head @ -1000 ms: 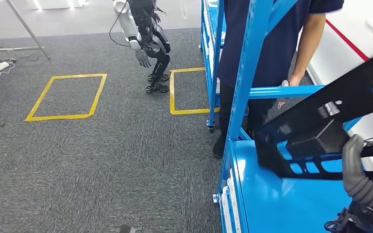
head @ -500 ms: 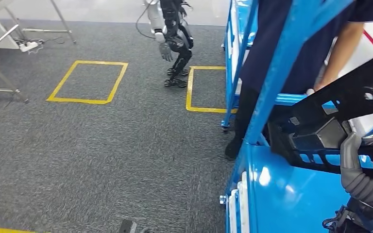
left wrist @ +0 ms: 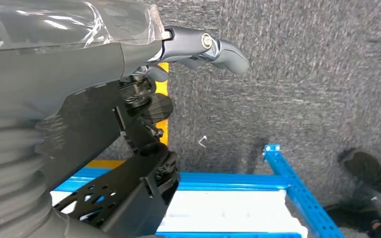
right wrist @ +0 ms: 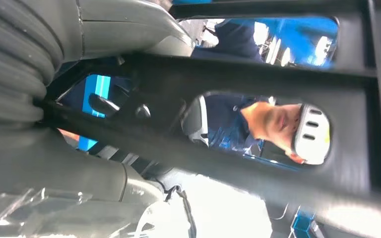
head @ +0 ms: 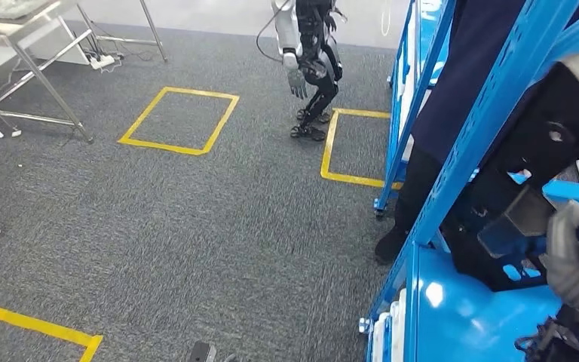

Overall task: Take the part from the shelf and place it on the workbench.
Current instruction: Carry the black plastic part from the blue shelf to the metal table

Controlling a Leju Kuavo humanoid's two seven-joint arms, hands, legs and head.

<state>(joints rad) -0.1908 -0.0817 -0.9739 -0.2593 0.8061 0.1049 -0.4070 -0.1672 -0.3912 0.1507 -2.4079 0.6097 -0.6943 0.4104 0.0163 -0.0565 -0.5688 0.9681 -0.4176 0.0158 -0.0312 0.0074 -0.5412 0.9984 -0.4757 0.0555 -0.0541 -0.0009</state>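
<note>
Black part [head: 543, 158]; bright blue shelf [head: 452, 302]; speckled dark grey carpet [head: 196, 241] with yellow taped squares [head: 179, 119]; person's navy clothing [head: 471, 68]; grey left robot hand [left wrist: 198, 47].

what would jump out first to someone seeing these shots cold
The bright blue shelf fills the right of the head view, with a large black perforated part at it, the robot's right hand against the part. Behind the shelf stands a person in dark clothes. Farther back on the grey carpet, another humanoid robot stands beside yellow floor squares.
</note>
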